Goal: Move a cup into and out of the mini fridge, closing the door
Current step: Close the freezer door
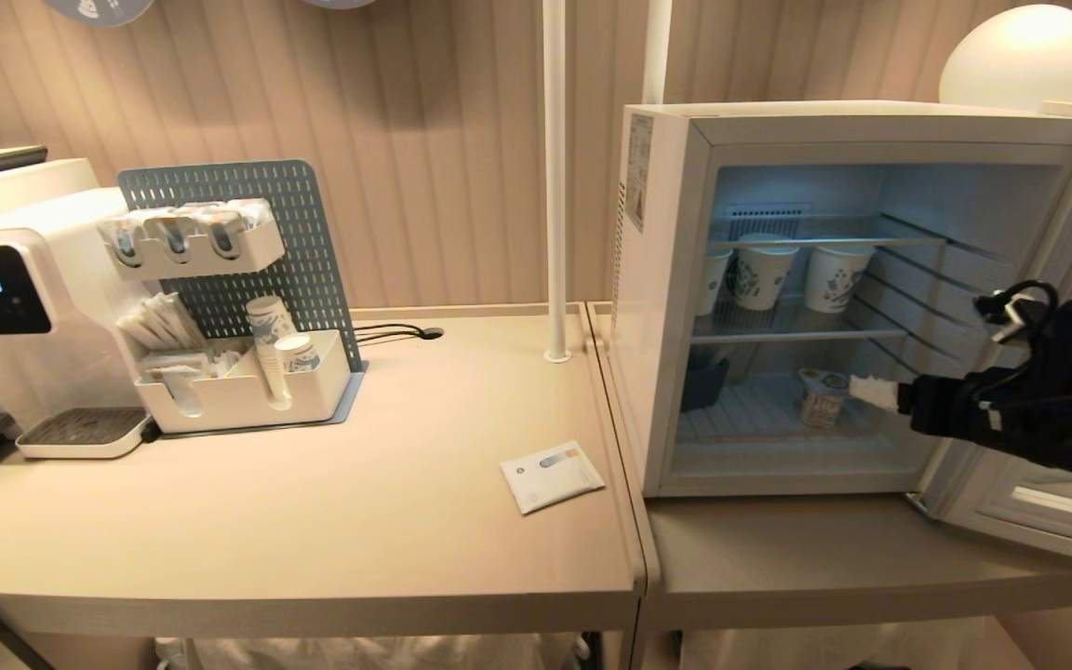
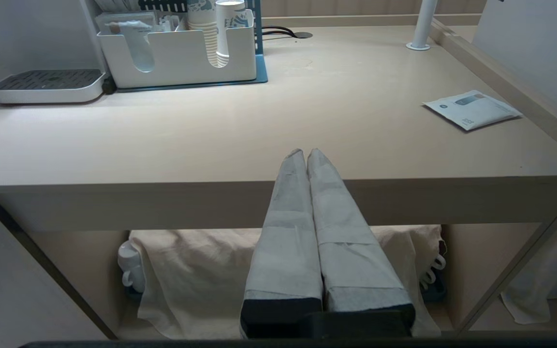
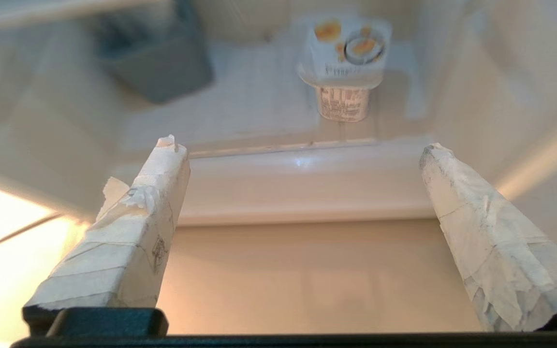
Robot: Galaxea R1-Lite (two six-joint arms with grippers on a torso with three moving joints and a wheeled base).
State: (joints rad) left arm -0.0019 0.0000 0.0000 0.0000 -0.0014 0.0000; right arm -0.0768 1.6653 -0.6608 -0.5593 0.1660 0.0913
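Sitting upright on the bottom floor of the mini fridge point(image 1: 666, 307), the cup point(image 1: 822, 397) is a tiny white pot with an orange-marked foil top. Door point(image 1: 1029, 502) hangs swung out to the right. Right gripper point(image 3: 302, 145) is spread wide just in front of the fridge's lower lip, cup apart from both fingers. Paper cups point(image 1: 797, 274) fill the wire shelf above. Left gripper point(image 2: 306, 153) is pressed together, parked at the surface point(image 2: 211, 145) edge.
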